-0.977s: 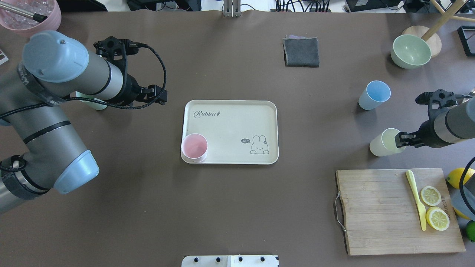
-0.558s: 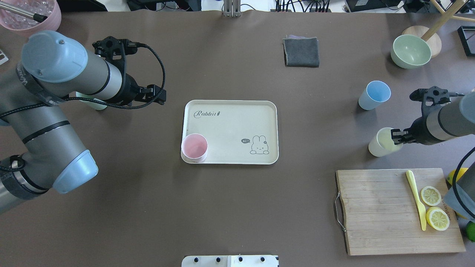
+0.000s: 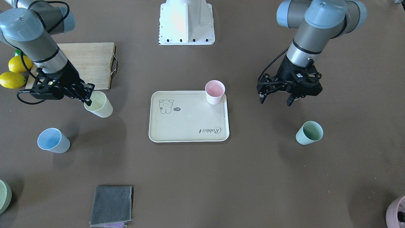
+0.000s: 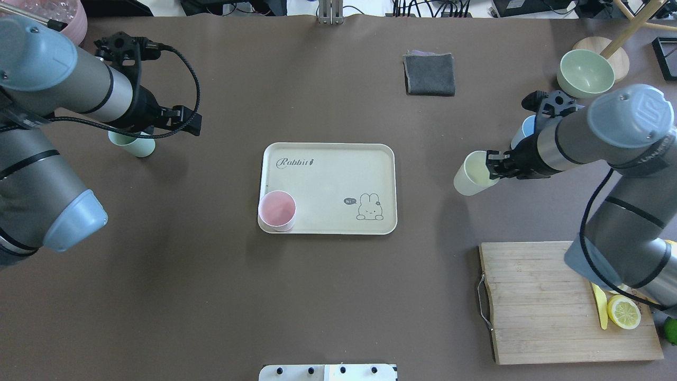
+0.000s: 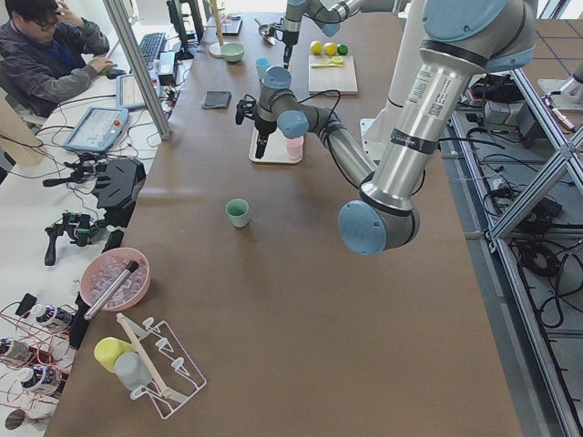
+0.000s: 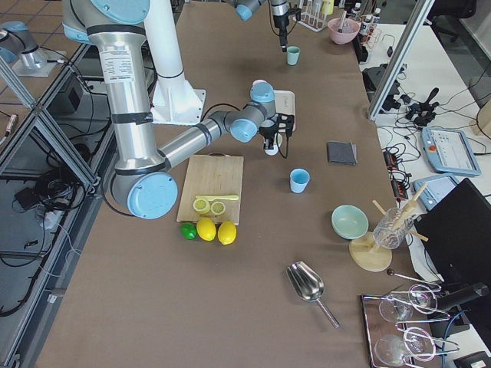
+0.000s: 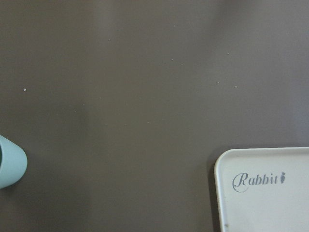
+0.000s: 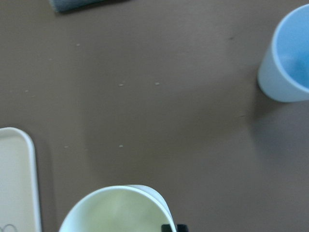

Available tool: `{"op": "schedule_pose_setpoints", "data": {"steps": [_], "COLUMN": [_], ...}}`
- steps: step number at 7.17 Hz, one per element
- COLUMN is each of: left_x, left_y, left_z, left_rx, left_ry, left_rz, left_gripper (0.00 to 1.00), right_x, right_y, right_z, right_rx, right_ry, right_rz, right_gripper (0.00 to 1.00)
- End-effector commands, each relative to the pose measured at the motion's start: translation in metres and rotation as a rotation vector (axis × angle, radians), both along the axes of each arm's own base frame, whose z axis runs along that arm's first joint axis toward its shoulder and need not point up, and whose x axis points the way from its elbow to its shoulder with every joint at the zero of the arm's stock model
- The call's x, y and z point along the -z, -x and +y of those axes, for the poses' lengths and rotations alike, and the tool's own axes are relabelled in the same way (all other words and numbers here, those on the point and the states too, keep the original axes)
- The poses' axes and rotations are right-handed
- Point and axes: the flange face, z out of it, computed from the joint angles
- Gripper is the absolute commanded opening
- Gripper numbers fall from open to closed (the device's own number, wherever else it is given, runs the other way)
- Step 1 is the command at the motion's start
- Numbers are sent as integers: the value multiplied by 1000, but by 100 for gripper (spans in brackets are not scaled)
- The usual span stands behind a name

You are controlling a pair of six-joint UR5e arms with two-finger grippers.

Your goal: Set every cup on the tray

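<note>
My right gripper (image 4: 494, 165) is shut on the rim of the yellow cup (image 4: 470, 180) and holds it above the table, to the right of the cream Rabbit tray (image 4: 328, 174). The right wrist view shows the yellow cup (image 8: 116, 210) with the tray's edge (image 8: 19, 179) at its left. The pink cup (image 4: 276, 210) stands in the tray's near left corner. The blue cup (image 3: 53, 141) stands on the table, partly behind my right arm in the overhead view. The green cup (image 3: 309, 133) stands left of the tray. My left gripper (image 3: 275, 98) is open and empty, above the table between the green cup and the tray.
A wooden cutting board (image 4: 539, 301) with a lemon slice (image 4: 624, 312) lies at the near right. A green bowl (image 4: 585, 73) and a grey cloth (image 4: 429, 74) are at the far side. A pink pot (image 3: 397, 212) sits at the far left corner.
My right gripper has lifted the yellow cup and carried it left toward the tray. My left arm has drawn back to the left and farther away, closer to the green cup.
</note>
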Motion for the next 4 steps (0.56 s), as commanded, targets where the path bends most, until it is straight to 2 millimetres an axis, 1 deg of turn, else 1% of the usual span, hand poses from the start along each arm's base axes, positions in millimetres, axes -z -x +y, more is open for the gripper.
{"op": "schedule_pose_setpoints", "data": {"steps": [1,2,3,4], "left_x": [-25,-26,-25,-25], "left_y": [29,29,29,29], "left_z": [-11,-12,-11,-11], "left_rx": [-20,-20,-20,-20], "left_ry": [-12,-11,-12,-14], "left_rz": [-29,-30,-29,-28], "left_gripper": [98,98,98,98], "right_x": [85,100,93,98], "right_y": [92,115,146,161], "right_z": [27,47,73,81], "right_rx": [-38,-29,-14,-23], "right_ry": [41,44,30,3], "right_rz": [15,11,35,39], "right_gripper": [0,0,0,0]}}
